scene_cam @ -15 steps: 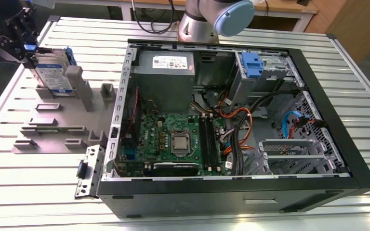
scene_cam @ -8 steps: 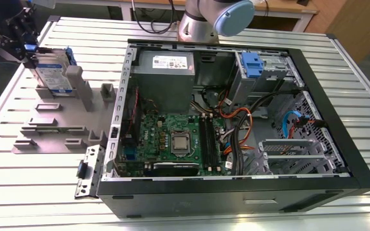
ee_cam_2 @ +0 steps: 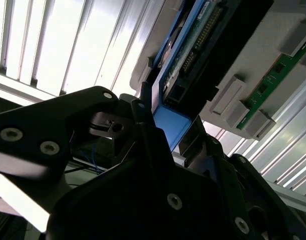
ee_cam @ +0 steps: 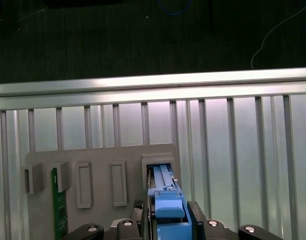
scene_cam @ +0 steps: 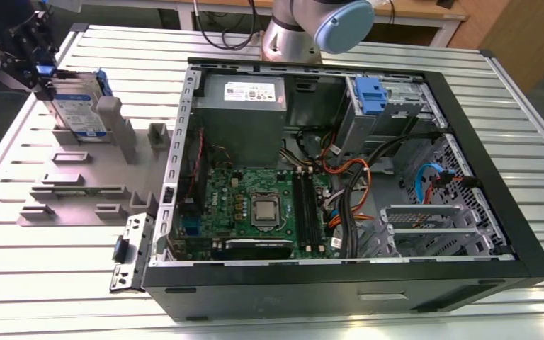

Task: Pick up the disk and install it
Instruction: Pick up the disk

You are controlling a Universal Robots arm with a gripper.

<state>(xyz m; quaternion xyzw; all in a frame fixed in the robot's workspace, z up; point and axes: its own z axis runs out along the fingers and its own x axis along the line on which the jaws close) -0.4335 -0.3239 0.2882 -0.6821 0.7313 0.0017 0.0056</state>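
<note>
disk (scene_cam: 76,110): silver, with a white and blue label and blue rails
fingers (ee_cam: 195,216): black
table (scene_cam: 26,276): pale silver, with long ribbed stripes
holder (scene_cam: 83,195): plain grey
computer case (scene_cam: 348,287): black outside, grey metal inside
circuit board (scene_cam: 253,198): green
latch (scene_cam: 370,95): blue
cables (scene_cam: 348,170): orange, black, one blue

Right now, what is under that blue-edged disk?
The disk stands on edge in a slot of the grey holder plate, which lies on the slatted table. The slot's floor is covered.
</note>
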